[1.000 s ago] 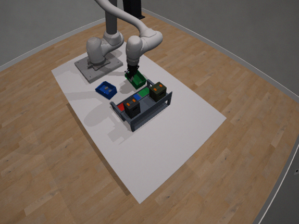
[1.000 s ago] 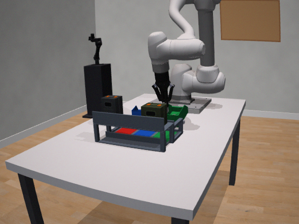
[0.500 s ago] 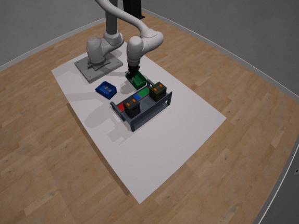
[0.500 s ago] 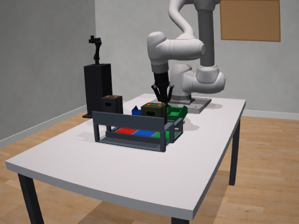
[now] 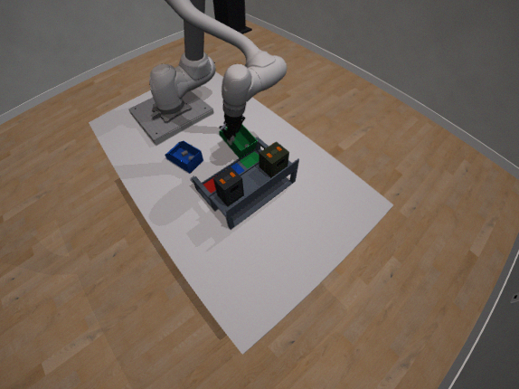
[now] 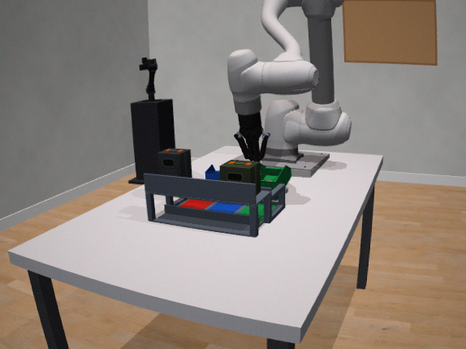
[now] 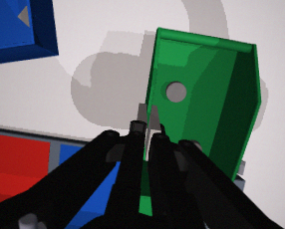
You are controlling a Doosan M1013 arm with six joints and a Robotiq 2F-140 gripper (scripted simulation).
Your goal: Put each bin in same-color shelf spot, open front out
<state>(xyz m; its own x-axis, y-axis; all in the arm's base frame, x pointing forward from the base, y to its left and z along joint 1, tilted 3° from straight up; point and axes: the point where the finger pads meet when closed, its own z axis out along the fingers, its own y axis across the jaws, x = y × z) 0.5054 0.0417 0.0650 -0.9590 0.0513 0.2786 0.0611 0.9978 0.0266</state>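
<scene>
My gripper [image 5: 232, 131] is shut on the side wall of the green bin [image 5: 240, 140], held tilted just above the table behind the shelf's right end. In the wrist view the fingers [image 7: 147, 129] pinch the bin's thin left wall [image 7: 204, 110], and a round hole through the bin shows grey. The blue bin [image 5: 184, 156] sits on the table to the left, with small grey parts in it. The grey shelf [image 5: 246, 181] has red [image 6: 196, 204], blue [image 6: 227, 207] and green [image 6: 248, 210] marks on its lower board.
Two dark boxes with orange tabs [image 5: 229, 185] [image 5: 274, 157] stand on the shelf's top board. The robot's base plate [image 5: 171, 117] is at the table's back. A black stand with a camera [image 6: 152, 134] is beyond the table.
</scene>
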